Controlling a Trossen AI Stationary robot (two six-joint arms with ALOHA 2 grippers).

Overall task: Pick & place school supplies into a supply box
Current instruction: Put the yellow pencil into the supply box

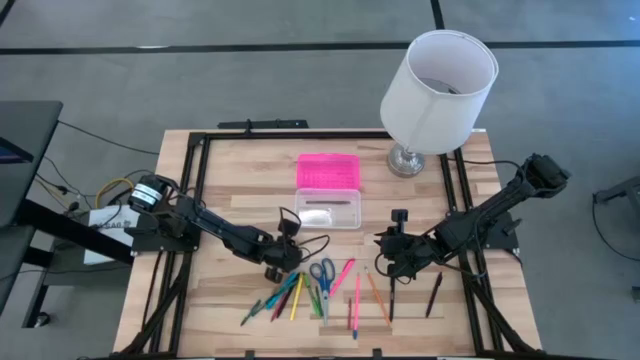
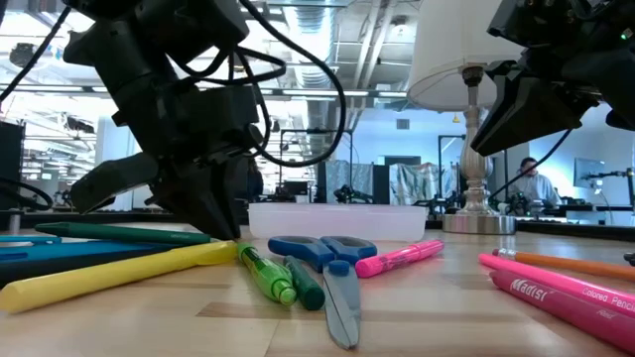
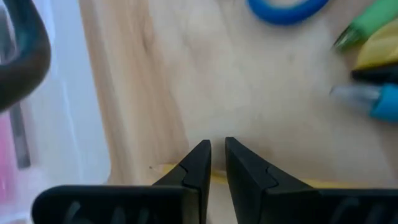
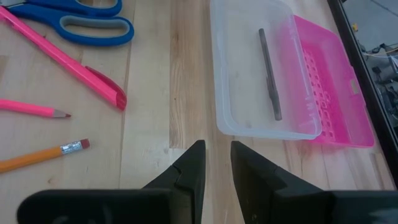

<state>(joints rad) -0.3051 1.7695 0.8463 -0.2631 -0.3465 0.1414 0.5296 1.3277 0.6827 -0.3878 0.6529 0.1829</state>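
The supply box's clear base (image 1: 328, 212) (image 4: 249, 118) sits mid-table with its pink lid (image 1: 328, 171) (image 4: 329, 87) folded open behind it. One dark pen (image 4: 269, 74) lies inside. Pencils, pens and blue-handled scissors (image 1: 322, 272) (image 2: 327, 253) lie scattered near the table's near edge. My left gripper (image 1: 280, 265) (image 2: 220, 230) (image 3: 217, 152) is slightly open and points down at the left end of the pile, its tips over a thin yellow pencil (image 3: 163, 169). My right gripper (image 1: 380, 243) (image 4: 217, 152) is partly open and empty, right of the box, above bare wood. My left gripper's slightly open fingertips (image 3: 200, 155) stand right over the thin yellow pencil, which lies flat on the table across them, not between them. I cannot tell whether they touch it.
A white-shaded lamp (image 1: 438, 80) (image 2: 476, 99) stands at the far right corner. A pink pen (image 4: 68, 56), a pink pencil and an orange pencil (image 4: 37, 155) lie near the right gripper. Two black pens (image 1: 392, 298) lie farther right. Bare wood shows left of the box.
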